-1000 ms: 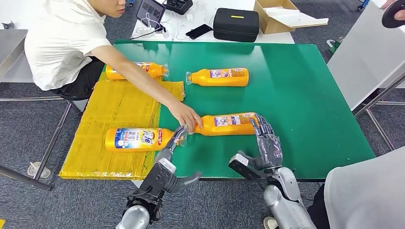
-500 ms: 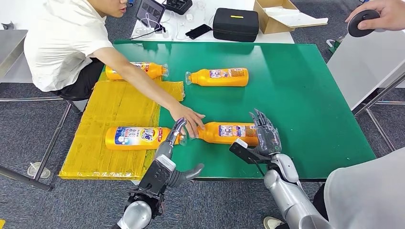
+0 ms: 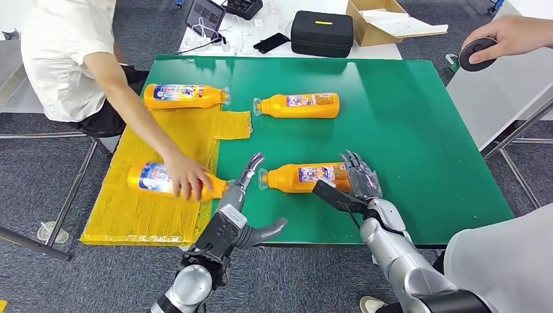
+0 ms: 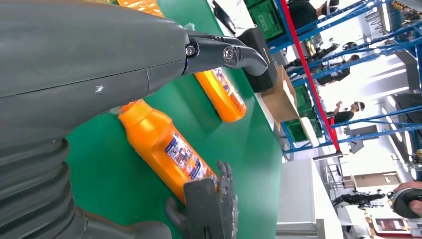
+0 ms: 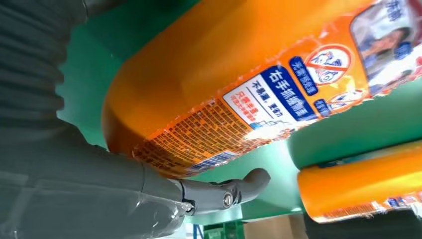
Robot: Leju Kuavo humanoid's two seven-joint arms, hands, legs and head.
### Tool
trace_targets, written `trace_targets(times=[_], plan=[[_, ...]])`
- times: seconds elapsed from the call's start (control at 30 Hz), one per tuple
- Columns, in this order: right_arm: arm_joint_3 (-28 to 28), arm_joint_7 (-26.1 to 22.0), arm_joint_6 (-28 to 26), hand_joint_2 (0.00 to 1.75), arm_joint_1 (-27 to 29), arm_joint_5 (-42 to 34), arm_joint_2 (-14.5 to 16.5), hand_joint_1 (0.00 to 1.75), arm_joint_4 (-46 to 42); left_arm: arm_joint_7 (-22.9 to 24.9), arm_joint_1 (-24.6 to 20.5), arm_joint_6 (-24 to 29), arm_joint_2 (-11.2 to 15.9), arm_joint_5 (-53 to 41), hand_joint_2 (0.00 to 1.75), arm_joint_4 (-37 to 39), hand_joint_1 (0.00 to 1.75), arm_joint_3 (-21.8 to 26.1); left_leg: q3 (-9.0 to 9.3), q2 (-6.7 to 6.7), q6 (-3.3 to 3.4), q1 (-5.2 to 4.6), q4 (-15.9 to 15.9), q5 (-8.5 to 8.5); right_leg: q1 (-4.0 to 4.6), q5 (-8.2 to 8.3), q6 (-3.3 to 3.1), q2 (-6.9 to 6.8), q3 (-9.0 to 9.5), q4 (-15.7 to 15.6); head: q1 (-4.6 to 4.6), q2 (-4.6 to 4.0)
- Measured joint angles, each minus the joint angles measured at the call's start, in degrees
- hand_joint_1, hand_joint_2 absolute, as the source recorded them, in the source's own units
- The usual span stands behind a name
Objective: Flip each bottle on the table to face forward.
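**Four orange bottles lie flat on the green table**

The right hand (image 3: 362, 182) is open at the bottom end of the near bottle (image 3: 303, 177). This orange bottle lies on its side near the front edge of the green table (image 3: 417, 130). Its cap points toward the left edge. The small-print label with a barcode faces up, as the right wrist view shows.

The left hand (image 3: 238, 202) holds nothing. Its fingers (image 3: 251, 166) are stretched out and apart, and they point at the cap of the near bottle. The thumb sticks out to the side over the front edge.

A yellow plastic sheet (image 3: 163, 140) covers the left part of the table. On it, near the front edge, lies the left bottle (image 3: 153, 179). A person's hand (image 3: 187, 180) presses on top of it. The person sits by the left edge and wears a white shirt.

The far left bottle (image 3: 184, 96) lies near the back left corner with a bright picture label facing up. Just beside it, toward the middle, lies the far middle bottle (image 3: 298, 105).

Past the back edge sits a black case (image 3: 322, 32) and a cardboard box (image 3: 385, 21). Another person's hand holds a round black thing (image 3: 475, 53) off the right edge.
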Motion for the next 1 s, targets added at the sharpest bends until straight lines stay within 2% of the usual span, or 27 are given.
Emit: trace_targets(times=[0.13, 0.4, 0.43, 0.53, 0.57, 0.83, 1.0], plan=[[0.1, 1.9, 5.1, 1.75, -2.5, 0.7, -0.3, 0.00, 2.4, -0.2, -0.9, -0.1, -0.1, 0.7, 1.75, 0.8, 0.00, -0.4, 0.10, 0.00, 0.00, 0.00, 0.0, 0.00, 0.00, 0.00, 0.00, 0.00, 0.07, 0.0, 0.01, 0.00], [0.6, 2.3, 6.9, 1.75, -4.1, 1.0, -0.9, 0.00, 4.4, -0.5, -1.5, -0.2, -0.2, 0.8, 1.75, 1.8, 0.00, -0.6, 0.21, 0.02, 0.00, 0.00, 0.0, 0.00, 0.00, 0.03, 0.03, 0.01, 0.17, 0.0, 0.00, 0.00], [0.6, 2.3, 6.9, 1.75, -4.2, 1.0, -1.0, 0.37, 4.6, -0.6, -1.6, -0.2, -0.2, 0.8, 1.75, 1.9, 0.00, -0.6, 0.22, 0.03, 0.00, 0.00, 0.0, 0.00, 0.00, 0.04, 0.03, 0.01, 0.18, 0.0, 0.00, 0.00], [0.7, 2.3, 7.1, 1.75, -4.3, 1.1, -1.1, 1.66, 4.9, -0.6, -1.6, -0.2, -0.2, 0.9, 1.75, 2.1, 0.00, -0.6, 0.23, 0.03, 0.00, 0.00, 0.0, 0.00, 0.00, 0.04, 0.03, 0.01, 0.18, 0.0, -0.01, 0.00], [0.8, 2.3, 7.2, 1.75, -4.4, 1.2, -1.1, 1.73, 5.0, -0.7, -1.6, -0.2, -0.2, 0.9, 1.75, 2.1, 0.00, -0.6, 0.23, 0.03, 0.00, 0.00, 0.0, 0.00, 0.00, 0.04, 0.03, 0.01, 0.18, 0.0, -0.01, 0.00], [1.6, 1.5, 9.2, 1.75, -5.3, 2.5, -1.3, 1.75, 5.2, -0.8, -1.7, -0.2, -0.2, 1.1, 1.75, 2.3, 0.00, -0.7, 0.26, 0.05, 0.00, 0.00, 0.0, 0.00, 0.00, 0.04, 0.03, 0.02, 0.20, 0.0, 0.00, 0.00], [1.7, -1.0, 9.8, 1.75, -5.3, 1.7, -1.4, 1.75, 5.3, -1.1, -1.7, -0.2, -0.2, 1.3, 1.75, 2.3, 0.00, -0.7, 0.30, 0.05, 0.00, 0.00, 0.0, 0.00, 0.00, 0.04, 0.03, 0.02, 0.24, 0.0, -0.01, 0.00]])
